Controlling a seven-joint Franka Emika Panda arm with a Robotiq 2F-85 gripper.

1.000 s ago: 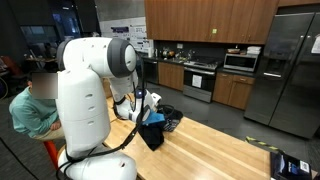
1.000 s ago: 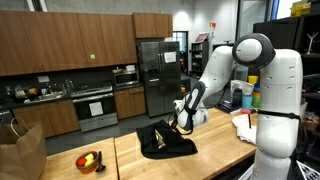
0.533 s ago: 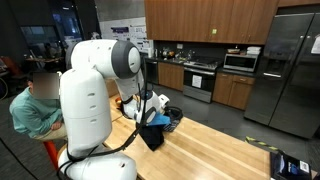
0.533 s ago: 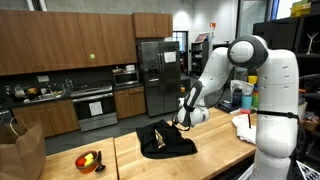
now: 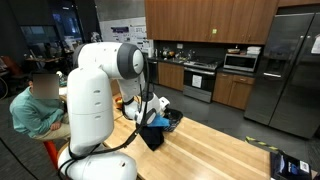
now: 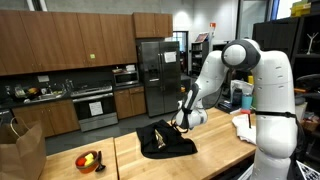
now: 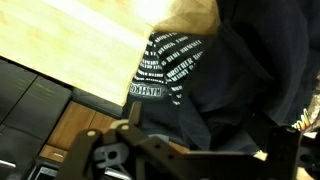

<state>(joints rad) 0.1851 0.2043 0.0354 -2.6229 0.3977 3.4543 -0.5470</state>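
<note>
A dark garment [image 6: 163, 142] is seen crumpled on the wooden table [image 6: 215, 160] in an exterior view, lying at 7 o'clock from the gripper [image 6: 184, 121]. Its long axis is laid roughly from 9 to 3 o'clock there; which end is its front cannot be told. In the wrist view a white-lettered band [image 7: 165, 65] on the cloth is shown running from 1 to 7 o'clock. The jaws are held spread wide just above the cloth; contact cannot be told. A fruit bowl [image 6: 89, 160] is set well apart at 8 o'clock.
</note>
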